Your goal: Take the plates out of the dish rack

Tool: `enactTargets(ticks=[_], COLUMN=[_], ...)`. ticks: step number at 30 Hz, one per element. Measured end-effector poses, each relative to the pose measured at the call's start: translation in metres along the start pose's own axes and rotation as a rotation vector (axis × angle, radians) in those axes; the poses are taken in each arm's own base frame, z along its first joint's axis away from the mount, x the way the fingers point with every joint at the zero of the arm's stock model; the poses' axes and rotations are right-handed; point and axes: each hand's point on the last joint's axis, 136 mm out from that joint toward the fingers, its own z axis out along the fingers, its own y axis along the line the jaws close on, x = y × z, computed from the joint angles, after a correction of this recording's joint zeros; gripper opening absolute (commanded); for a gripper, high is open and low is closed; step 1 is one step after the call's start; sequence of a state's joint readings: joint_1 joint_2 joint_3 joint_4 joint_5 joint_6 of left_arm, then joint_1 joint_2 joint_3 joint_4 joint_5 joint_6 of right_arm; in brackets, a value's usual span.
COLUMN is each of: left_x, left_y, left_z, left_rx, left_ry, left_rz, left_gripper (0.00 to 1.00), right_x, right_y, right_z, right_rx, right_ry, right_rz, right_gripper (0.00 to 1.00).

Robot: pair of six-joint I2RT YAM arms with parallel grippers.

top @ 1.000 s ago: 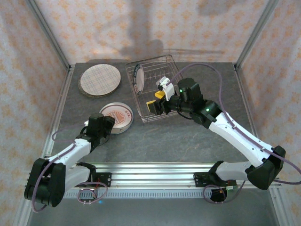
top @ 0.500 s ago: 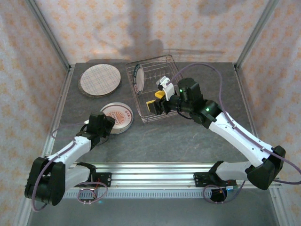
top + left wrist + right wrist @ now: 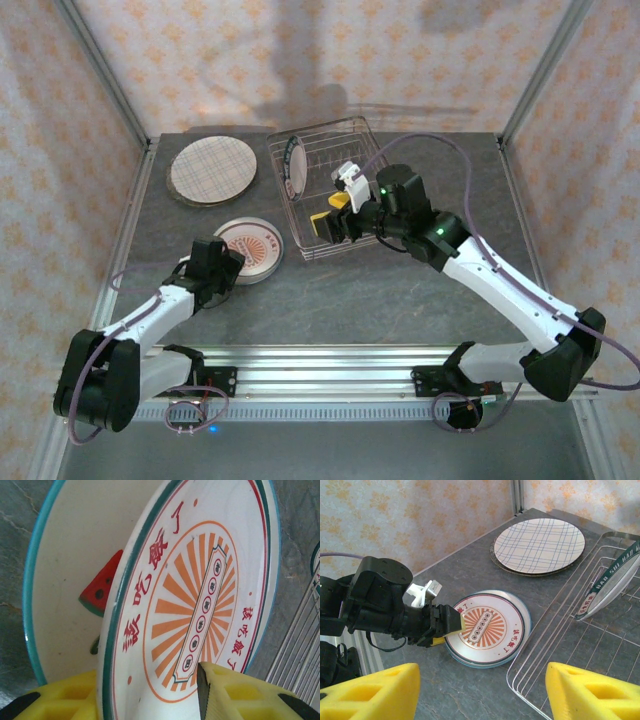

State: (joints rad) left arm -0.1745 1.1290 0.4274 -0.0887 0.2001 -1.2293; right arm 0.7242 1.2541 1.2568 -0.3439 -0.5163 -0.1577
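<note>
- The left arm has eased forward a touch, away from its base, since a second ago, its elbow dropping nearer the rail; the right arm and every plate sit just where they were.
- The left hand [image 3: 230, 261] is at the near rim of the sunburst plate [image 3: 253, 243], a yellow finger on each side of that rim. Whether it's pinching or has let go, I cannot tell.
- That plate lies on top of the watermelon plate [image 3: 70, 580], on the bench [image 3: 400, 290] just left of the dish rack [image 3: 600, 645]. It looks like stacking to save room.
- Further back, the plaid plate [image 3: 212, 168] lies flat on a darker one, a second pile well clear of the rack.
- One green-banded plate [image 3: 293, 168] stands on edge at the rack's far-left corner, propped by the wires. By my reading, it's the last to come out.
- The right hand [image 3: 333, 205] hovers over the rack's near end, fingers spread wide, nothing between them. It seems to be waiting its turn.
</note>
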Motion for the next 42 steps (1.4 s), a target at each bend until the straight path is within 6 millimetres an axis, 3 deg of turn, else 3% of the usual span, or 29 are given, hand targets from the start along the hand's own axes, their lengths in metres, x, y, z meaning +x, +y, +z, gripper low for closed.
enactTargets(ticks=[38, 42], left_x=[-0.005, -0.008], left_y=[0.015, 0.015], left_z=[-0.012, -0.019], left_rx=[-0.186, -0.203], left_ry=[0.003, -0.012], left_rz=[0.044, 0.055], left_gripper=[0.44, 0.51], right_x=[0.001, -0.005], right_y=[-0.009, -0.018], right_z=[0.004, 0.005], right_rx=[0.043, 0.095], right_ry=[0.008, -0.001], right_rz=[0.019, 0.046], right_gripper=[0.67, 0.66])
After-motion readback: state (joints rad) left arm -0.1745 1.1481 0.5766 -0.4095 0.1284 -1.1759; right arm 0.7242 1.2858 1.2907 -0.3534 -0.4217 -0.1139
